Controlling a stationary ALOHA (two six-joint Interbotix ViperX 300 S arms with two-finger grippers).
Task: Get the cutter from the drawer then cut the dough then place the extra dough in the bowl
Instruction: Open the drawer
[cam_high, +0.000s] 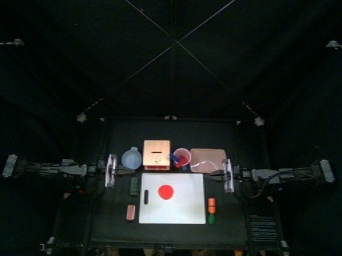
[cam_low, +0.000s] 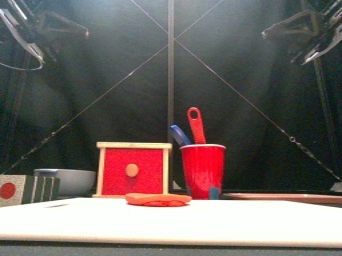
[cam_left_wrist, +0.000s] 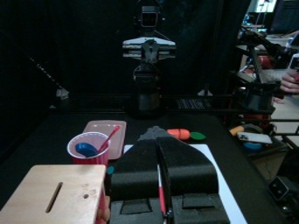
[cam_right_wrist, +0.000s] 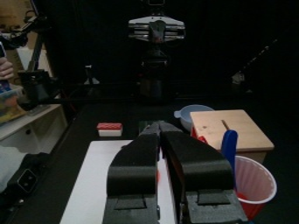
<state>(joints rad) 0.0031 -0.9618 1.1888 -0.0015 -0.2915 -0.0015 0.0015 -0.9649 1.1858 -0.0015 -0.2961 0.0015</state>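
Found the dough (cam_high: 166, 191), a flat red disc with a slightly uneven rim, lying on the white cutting board (cam_high: 187, 212) just below the centre of the top frame. Saw it from the front as a thin orange-red slab at lower centre. Noted behind it, in a row across mid-frame, a blue-grey bowl (cam_high: 131, 158), a pale wooden box (cam_high: 158, 155) with its red drawer front (cam_low: 132, 170) facing forward, a red cup (cam_high: 181, 156) holding a blue knife (cam_low: 178, 134) and a red knife (cam_low: 197, 124), and a pink tray (cam_high: 206, 158). Found the left tool (cam_high: 120, 173) off the board's upper left corner and the right tool (cam_high: 221, 176) off its upper right, both raised above the bench, well apart from the dough, jaws pressed together on nothing.
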